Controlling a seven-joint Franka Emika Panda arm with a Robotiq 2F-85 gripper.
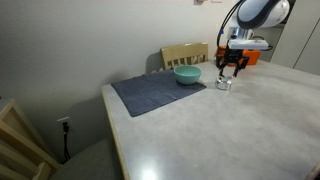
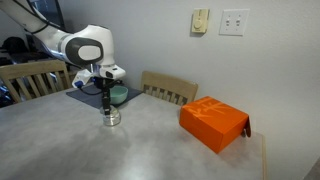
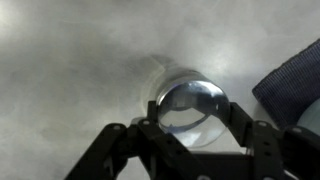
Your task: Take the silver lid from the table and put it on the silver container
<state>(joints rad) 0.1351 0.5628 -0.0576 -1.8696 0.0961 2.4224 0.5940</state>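
Observation:
The silver container [image 1: 224,85] is a small shiny pot standing on the grey table, also seen in an exterior view [image 2: 111,119]. My gripper [image 1: 230,69] hangs directly over it, as the exterior view [image 2: 107,101] also shows. In the wrist view my gripper [image 3: 192,122] has its fingers on both sides of the silver lid [image 3: 190,103], a round shiny disc. The lid sits at the container's rim [image 3: 172,78], which shows just behind it. Whether the lid rests on the rim cannot be told.
A teal bowl [image 1: 187,75] sits on a dark mat [image 1: 150,95] beside the container. An orange box [image 2: 212,122] lies near the table's far corner. Wooden chairs [image 2: 170,88] stand at the table's edge against the wall.

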